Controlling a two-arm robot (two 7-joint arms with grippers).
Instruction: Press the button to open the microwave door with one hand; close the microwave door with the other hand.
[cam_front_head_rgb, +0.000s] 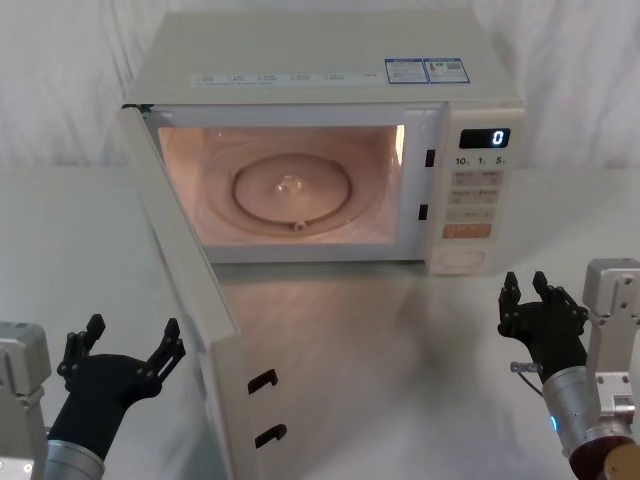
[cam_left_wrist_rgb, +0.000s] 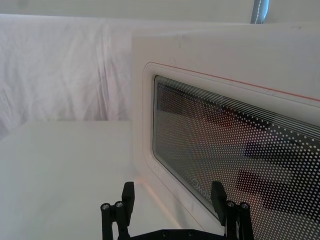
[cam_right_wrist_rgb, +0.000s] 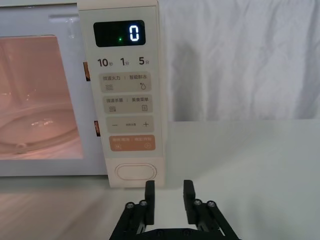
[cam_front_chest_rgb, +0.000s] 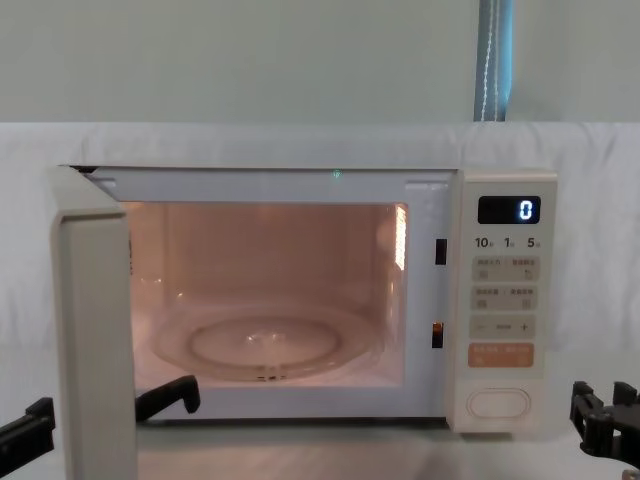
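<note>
Two grippers (cam_front_head_rgb: 122, 345) (cam_front_head_rgb: 530, 292), one microwave door (cam_front_head_rgb: 190, 290) open

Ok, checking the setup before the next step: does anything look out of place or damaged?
Nothing looks damaged. The microwave door stands wide open on the lit cavity with its bare glass turntable.

The microwave (cam_right_wrist_rgb: 117, 90) shows a blue "0" on its black display (cam_right_wrist_rgb: 119, 33). Beneath the display its control panel reads "10", "1" and "5", and lower down a beige key (cam_right_wrist_rgb: 130, 124) carries "—" and "+".
</note>
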